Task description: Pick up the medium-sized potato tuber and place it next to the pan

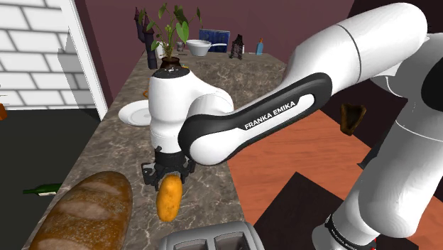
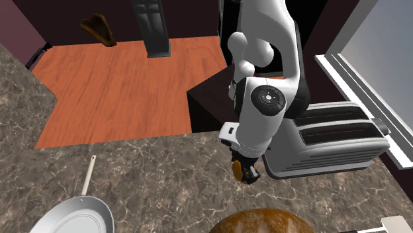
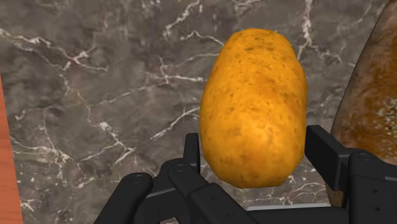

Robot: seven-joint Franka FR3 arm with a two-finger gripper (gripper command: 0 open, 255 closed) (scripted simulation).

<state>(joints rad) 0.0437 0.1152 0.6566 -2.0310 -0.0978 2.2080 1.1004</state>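
Potato [image 3: 254, 95] is pinched between the fingers of the gripper [image 3: 257, 156], over the marbled worktop [image 3: 95, 95]. Bread [image 1: 85, 213] is seen just beside, toaster [image 1: 213, 240] near.

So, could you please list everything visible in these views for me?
potato: one, orange-yellow, clasped in the pincer
bread loaf: one, brown, on the counter beside the potato
toaster: one, silver, on the counter beside the pincer
pan: one, white, on the counter, second exterior view's lower left
potted plant: one, green, far end of the counter
bowl: one, white, beside the plant
counter: one, marbled grey-brown
floor: one, orange-brown, beyond the counter
arm: one, white with dark joints, reaching over the counter
pincer: one, black, shut on the potato
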